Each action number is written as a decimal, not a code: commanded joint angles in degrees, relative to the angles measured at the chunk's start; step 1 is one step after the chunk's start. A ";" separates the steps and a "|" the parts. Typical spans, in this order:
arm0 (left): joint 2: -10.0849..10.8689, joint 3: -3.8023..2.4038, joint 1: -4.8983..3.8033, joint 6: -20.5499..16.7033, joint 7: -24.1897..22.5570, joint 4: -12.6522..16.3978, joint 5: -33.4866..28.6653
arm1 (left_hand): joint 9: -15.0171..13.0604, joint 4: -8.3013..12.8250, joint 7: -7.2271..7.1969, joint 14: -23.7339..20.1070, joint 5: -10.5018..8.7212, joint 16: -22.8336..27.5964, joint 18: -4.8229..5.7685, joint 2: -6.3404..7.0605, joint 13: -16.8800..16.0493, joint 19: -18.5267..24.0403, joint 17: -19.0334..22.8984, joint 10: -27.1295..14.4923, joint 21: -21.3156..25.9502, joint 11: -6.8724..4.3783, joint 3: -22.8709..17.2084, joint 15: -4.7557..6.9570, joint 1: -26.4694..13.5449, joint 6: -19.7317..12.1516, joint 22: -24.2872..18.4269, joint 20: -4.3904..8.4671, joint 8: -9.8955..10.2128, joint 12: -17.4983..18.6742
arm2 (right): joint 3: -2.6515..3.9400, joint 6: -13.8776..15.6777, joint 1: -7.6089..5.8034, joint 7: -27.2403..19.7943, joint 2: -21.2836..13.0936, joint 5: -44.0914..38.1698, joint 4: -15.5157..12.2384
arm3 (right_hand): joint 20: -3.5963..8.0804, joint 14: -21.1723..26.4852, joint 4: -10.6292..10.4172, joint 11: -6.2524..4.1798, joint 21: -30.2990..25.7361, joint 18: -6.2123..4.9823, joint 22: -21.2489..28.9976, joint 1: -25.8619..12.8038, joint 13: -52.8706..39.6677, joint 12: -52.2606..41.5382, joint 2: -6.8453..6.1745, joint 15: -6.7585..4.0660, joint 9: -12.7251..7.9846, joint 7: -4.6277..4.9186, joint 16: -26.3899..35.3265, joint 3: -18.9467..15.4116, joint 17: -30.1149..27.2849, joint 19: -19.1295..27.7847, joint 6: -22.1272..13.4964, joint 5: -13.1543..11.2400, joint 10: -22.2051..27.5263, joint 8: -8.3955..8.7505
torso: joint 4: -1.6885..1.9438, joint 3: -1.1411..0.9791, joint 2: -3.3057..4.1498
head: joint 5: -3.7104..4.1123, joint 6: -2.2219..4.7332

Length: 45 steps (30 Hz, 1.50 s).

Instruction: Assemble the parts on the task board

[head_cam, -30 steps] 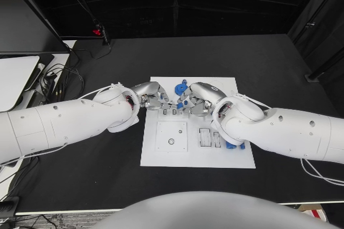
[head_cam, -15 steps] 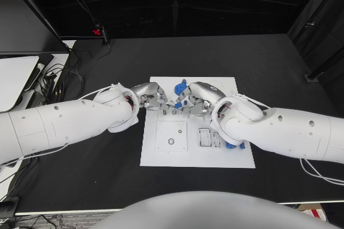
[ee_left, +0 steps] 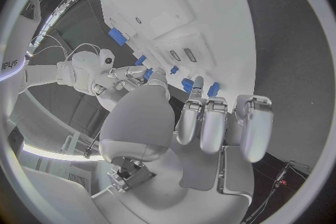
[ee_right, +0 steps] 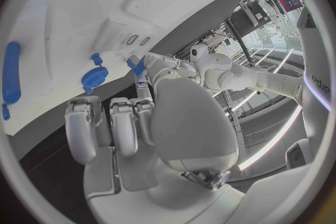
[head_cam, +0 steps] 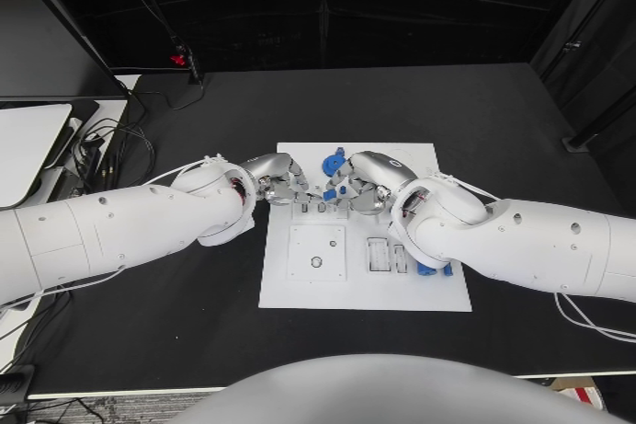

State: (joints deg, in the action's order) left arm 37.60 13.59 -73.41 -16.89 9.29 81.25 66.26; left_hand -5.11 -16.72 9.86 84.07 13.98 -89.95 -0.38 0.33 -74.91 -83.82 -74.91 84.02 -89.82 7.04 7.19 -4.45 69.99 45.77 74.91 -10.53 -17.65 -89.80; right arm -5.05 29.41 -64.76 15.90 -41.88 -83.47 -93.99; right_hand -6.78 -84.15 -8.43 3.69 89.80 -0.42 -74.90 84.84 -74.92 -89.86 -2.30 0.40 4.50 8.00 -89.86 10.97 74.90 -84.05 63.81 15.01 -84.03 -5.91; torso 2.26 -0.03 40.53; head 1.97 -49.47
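One white task board [head_cam: 365, 291] lay on one black table [head_cam: 504, 111]. Two white arms reached over it, each ending in one silver hand: one left hand [head_cam: 276, 177] and one right hand [head_cam: 360, 177]. The right wrist view showed five blue parts: one toothed wheel [ee_right: 93, 74], one long bar [ee_right: 12, 70], one small peg [ee_right: 96, 58], one short stub [ee_right: 5, 112] and one piece by the fingertips [ee_right: 136, 66].

I see the board [head_cam: 365, 286], a white rectangular plate lying flat mid-table, long side running from 12 to 6 o'clock. A raised square panel [head_cam: 317, 252] with a small hole sits on its 9 o'clock half; two narrow slots [head_cam: 390, 256] lie just beside it toward 3. Blue parts: a gear-like piece [ee_right: 94, 75] and a small knob [ee_right: 97, 59] near the 12 o'clock end, a long bar [ee_right: 11, 71], and a cluster [head_cam: 434, 269] at the 3 o'clock edge.
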 commanded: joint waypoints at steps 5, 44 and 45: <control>0.92 -0.05 -0.03 -1.10 -2.39 0.63 0.16 | -0.14 -0.12 0.00 5.93 -1.15 -0.05 0.38 -0.25 -15.09 -6.18 -15.09 5.98 -0.18 -0.57 0.96 0.42 -1.90 0.57 15.09 -0.07 0.10 -0.20 | 0.03 -0.30 -0.09 0.28 -0.16 -1.18 0.01 | 0.31 -5.85 0.08 -0.42 0.20 0.42 -15.10 0.24 -15.08 -0.14 0.46 -0.35 0.40 -1.00 -0.14 0.20 15.10 -5.95 1.39 0.21 -5.97 -0.14 | 0.05 -0.04 0.00 | -0.03 0.05; -0.40 -0.05 0.24 0.19 -1.05 -0.32 0.16 | -0.36 0.21 0.05 5.93 -3.23 -0.05 0.38 -2.19 -15.09 -6.18 -15.09 5.98 -0.18 -0.53 2.45 0.41 -3.47 0.49 15.09 -0.05 0.65 -0.20 | 0.01 0.01 -0.04 0.26 -0.10 -2.16 -0.31 | 0.34 -5.85 0.16 -0.31 0.20 0.42 -15.10 -0.01 -15.08 -0.14 0.40 -0.34 0.28 -0.86 -0.14 0.13 15.10 -5.95 1.09 -0.11 -5.97 0.22 | -0.09 -0.02 0.00 | -0.20 0.05; -0.42 -0.05 0.25 0.16 -0.98 -0.34 0.16 | -0.36 0.21 0.05 5.93 -3.19 -0.05 0.38 -2.20 -15.09 -6.18 -15.09 5.98 -0.18 -0.53 2.43 0.41 -3.37 0.49 15.09 -0.05 0.65 -0.20 | 0.01 0.02 -0.03 0.26 -0.09 -2.16 -0.34 | 0.34 -5.85 0.16 -0.31 0.20 0.42 -15.10 -0.01 -15.08 -0.14 0.40 -0.34 0.28 -0.86 -0.14 0.13 15.10 -5.95 1.09 -0.11 -5.97 0.22 | -0.07 -0.03 0.01 | -0.18 0.04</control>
State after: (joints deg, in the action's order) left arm 37.22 13.54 -73.17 -17.28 7.39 81.02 66.26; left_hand -5.40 -16.55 9.86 84.07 10.55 -89.95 -0.38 -1.94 -74.94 -83.82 -74.91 83.81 -89.82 6.84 9.87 -4.45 66.08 46.18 74.90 -10.53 -17.20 -89.80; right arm -5.10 28.81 -64.68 16.44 -41.98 -85.20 -94.05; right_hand -6.78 -84.15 -8.38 3.69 89.80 -0.42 -74.90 85.10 -74.92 -89.86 -2.32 0.40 4.50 7.99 -89.86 10.97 74.93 -84.05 63.81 14.94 -84.03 -5.53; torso 2.16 -0.06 40.55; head 1.75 -49.43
